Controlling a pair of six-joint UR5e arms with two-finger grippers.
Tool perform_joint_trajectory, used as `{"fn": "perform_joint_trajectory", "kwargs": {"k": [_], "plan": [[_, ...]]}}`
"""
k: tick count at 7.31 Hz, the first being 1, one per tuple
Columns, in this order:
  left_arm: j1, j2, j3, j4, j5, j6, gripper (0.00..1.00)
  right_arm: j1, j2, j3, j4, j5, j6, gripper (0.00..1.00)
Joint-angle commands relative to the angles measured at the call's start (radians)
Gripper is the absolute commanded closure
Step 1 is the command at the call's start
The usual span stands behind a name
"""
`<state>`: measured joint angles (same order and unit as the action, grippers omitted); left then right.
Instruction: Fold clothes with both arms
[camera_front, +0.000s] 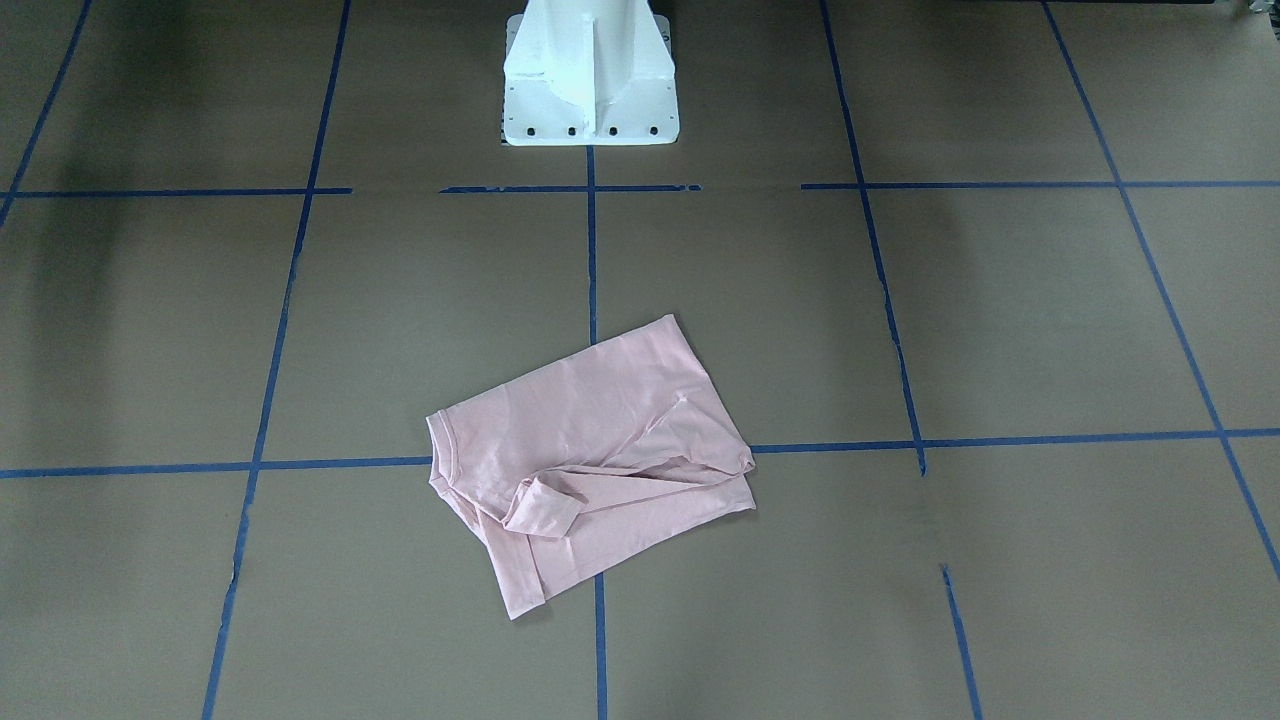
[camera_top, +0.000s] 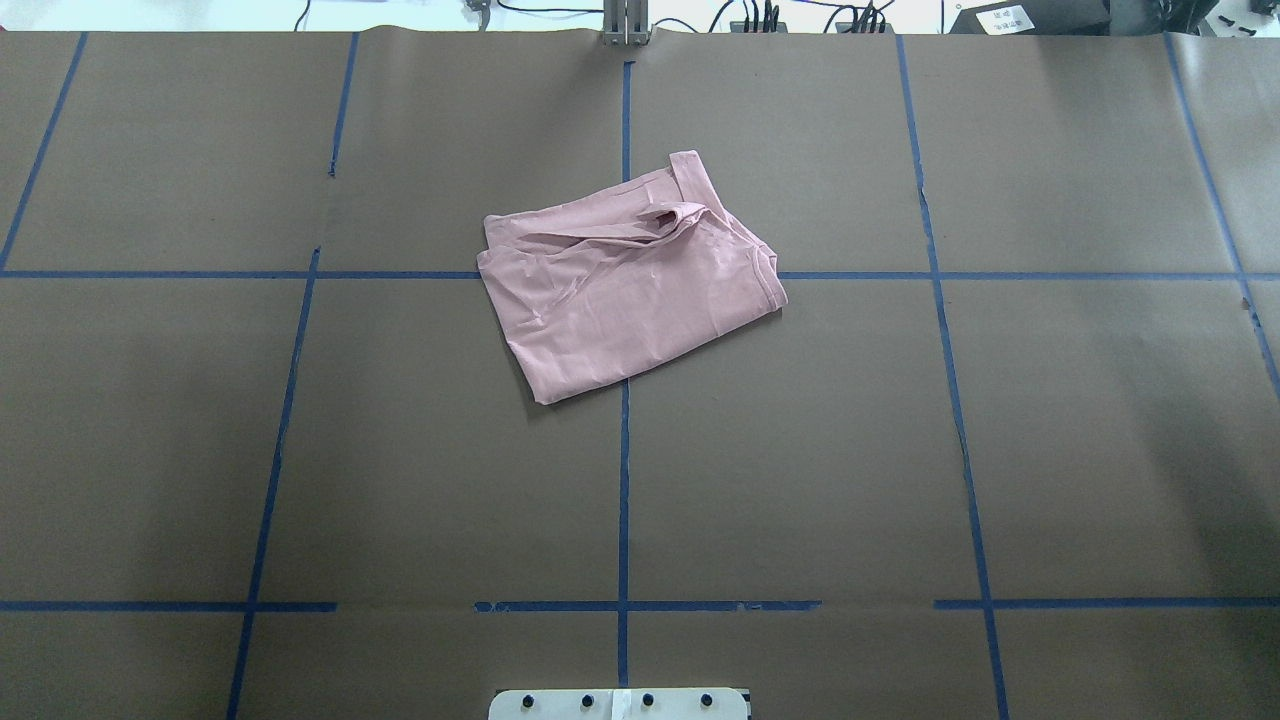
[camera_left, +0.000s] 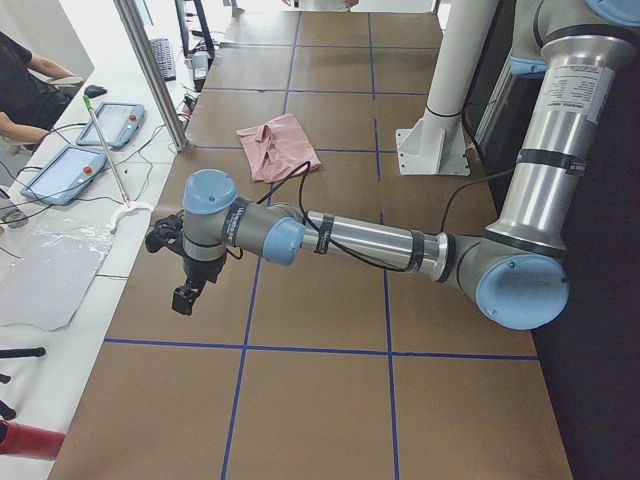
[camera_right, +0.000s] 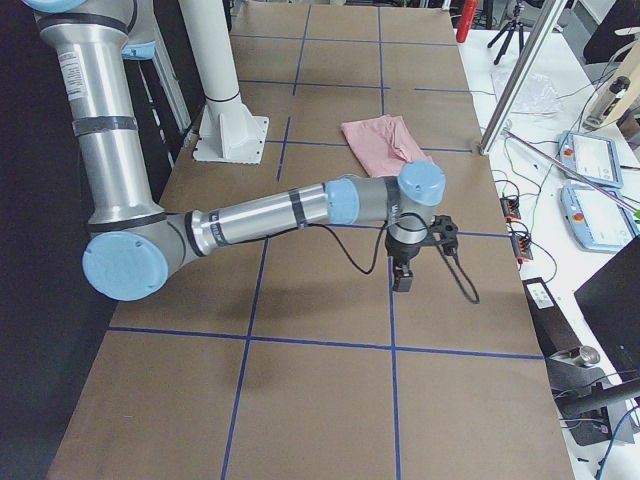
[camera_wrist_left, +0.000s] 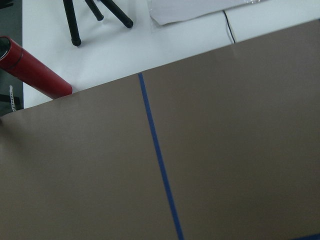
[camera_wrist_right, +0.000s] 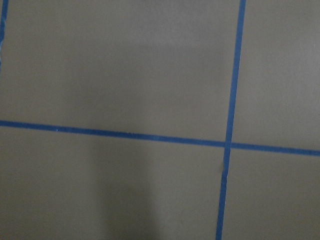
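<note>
- Two black two-finger claws, left gripper (camera_left: 184, 297) and right gripper (camera_right: 403, 280), hang above brown paper-covered table (camera_top: 300, 450); whether apart or together, cannot tell.
- Pale pink, roughly folded cotton T-shirt (camera_top: 630, 290) lies well apart from both.

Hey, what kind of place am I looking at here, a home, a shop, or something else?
Most likely a robotics lab. The table is papered brown with a blue tape grid, the left arm and right arm reach over it, and teach pendants lie on a side bench.
</note>
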<state>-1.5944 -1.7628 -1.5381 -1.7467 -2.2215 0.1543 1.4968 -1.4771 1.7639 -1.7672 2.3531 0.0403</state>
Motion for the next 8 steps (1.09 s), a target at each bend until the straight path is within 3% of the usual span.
{"fn": "perform_joint_trajectory", "kwargs": {"k": [1, 3, 4, 6, 8], "plan": [[-0.016, 0.074, -0.002, -0.038, -0.081, 0.034, 0.0, -0.01, -0.101, 0.071, -0.011, -0.003, 0.003, 0.0], [-0.013, 0.144, 0.01, -0.105, -0.058, 0.037, 0.0, -0.02, -0.098, 0.026, 0.029, 0.003, 0.009, 0.0], [-0.013, 0.148, 0.013, -0.079, -0.038, 0.033, 0.0, -0.023, -0.104, 0.011, 0.029, 0.005, 0.009, 0.0], [-0.012, 0.155, -0.061, 0.146, -0.027, 0.036, 0.0, -0.024, -0.104, -0.003, 0.031, -0.003, 0.01, 0.0], [-0.012, 0.157, -0.08, 0.209, -0.035, 0.042, 0.0, -0.023, -0.107, -0.003, 0.031, -0.003, 0.013, 0.0]]}}
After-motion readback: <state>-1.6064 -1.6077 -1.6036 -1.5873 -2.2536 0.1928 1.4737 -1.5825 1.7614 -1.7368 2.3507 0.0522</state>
